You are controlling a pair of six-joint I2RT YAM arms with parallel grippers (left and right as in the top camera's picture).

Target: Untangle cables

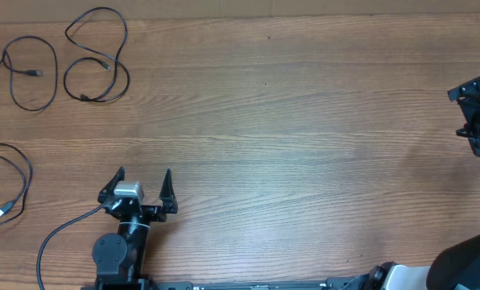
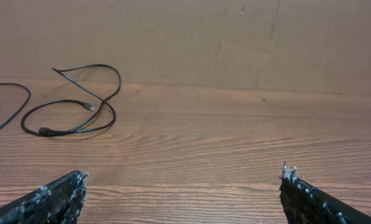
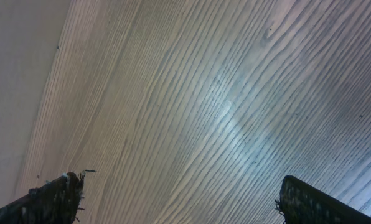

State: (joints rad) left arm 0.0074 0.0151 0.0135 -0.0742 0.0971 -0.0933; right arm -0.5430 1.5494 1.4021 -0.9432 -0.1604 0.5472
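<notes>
— Where do we find the cables (image 1: 84, 97)?
— All three lie on the worktop (image 1: 304, 121) toward its left side, each apart from the others. The crossed cable (image 2: 45, 131), which makes two loops over itself, and the round cable (image 1: 37, 73) are near the far left corner. The third cable (image 1: 2, 212) is by the left edge, closer to the near side.
— Do we see them whole?
— No. The third cable runs out of the overhead picture at the left, so we cannot follow all of it. The round cable also has one end leaving at the left, and the left wrist view shows only a part of it.
— Can we read something on the plugs?
— They are too small, so we make out no letters.
— And the end effectors?
— The left end effector (image 1: 144, 173) stands by the near edge. It is released, with its fingers wide apart and nothing between them. The right end effector (image 3: 179, 180) is at the right edge. The overhead picture cuts it partly, and its fingers are unclear there. Its wrist view shows both fingers spread, so it is released too, with only wood grain and glare between them.
</notes>
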